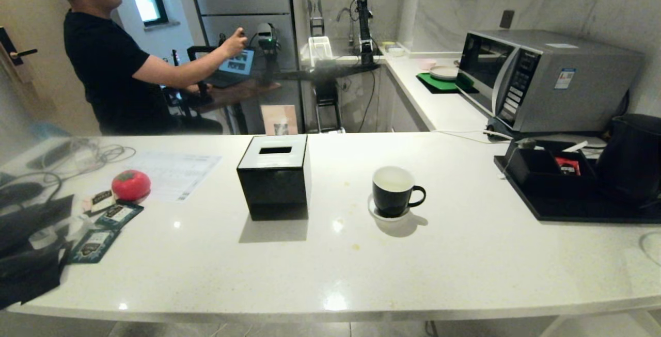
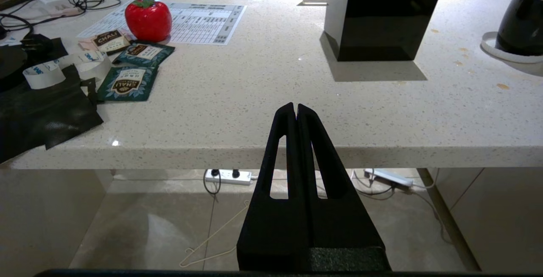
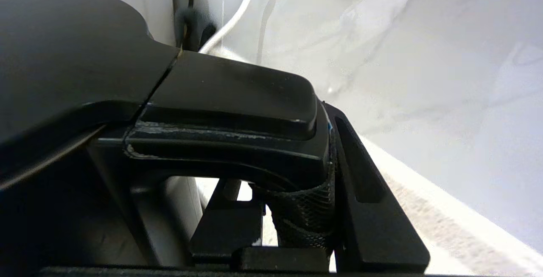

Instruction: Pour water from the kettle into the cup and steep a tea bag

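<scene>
The black kettle (image 1: 631, 157) stands on a black tray (image 1: 568, 210) at the counter's far right. In the right wrist view its lid and body (image 3: 63, 56) fill the frame, and my right gripper (image 3: 292, 175) is shut on the kettle's textured handle (image 3: 305, 209), one finger (image 3: 369, 192) on each side. The black cup (image 1: 392, 192) with a white inside sits on a small white saucer (image 1: 373, 210) mid-counter. Whether it holds water I cannot tell. The tea bag is at the counter's far left. My left gripper (image 2: 296, 107) is shut and empty in front of the counter's edge.
A black cube box (image 1: 276, 177) stands left of the cup. A red tomato-shaped object (image 1: 130, 185), teal sachets (image 1: 106, 223) and cables lie at the far left. A microwave (image 1: 542, 76) sits behind the tray. A person (image 1: 113, 63) stands beyond the counter.
</scene>
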